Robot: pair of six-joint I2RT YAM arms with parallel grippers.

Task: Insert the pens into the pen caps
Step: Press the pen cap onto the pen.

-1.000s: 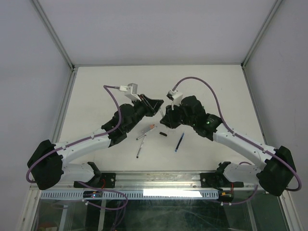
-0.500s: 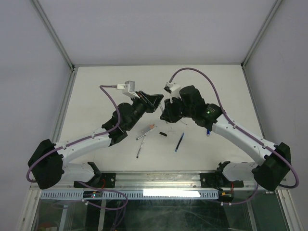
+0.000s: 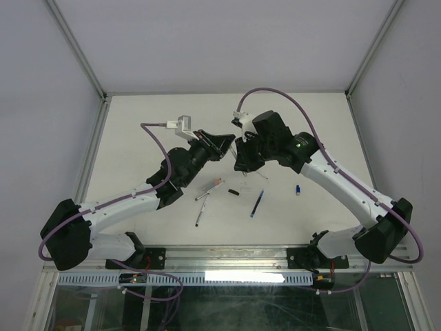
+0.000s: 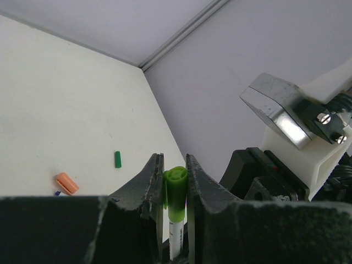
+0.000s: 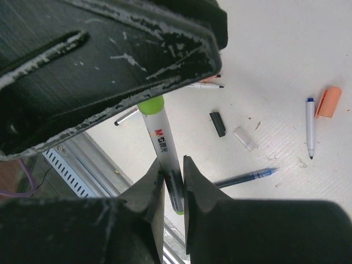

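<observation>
Right arm (image 3: 331, 181): forearm raised and swung toward the far side of the table (image 3: 138, 124), carrying the right end effector (image 3: 242, 156) slightly that way. Small blue cap (image 3: 298, 189): earlier hidden beneath that arm, now uncovered on the table

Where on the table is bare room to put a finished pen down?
Free: the far strip of the table, along the back wall; the left side, between its edge and the left arm. Crowded: the near centre, with the blue pen, black cap and red-tipped pen.
</observation>
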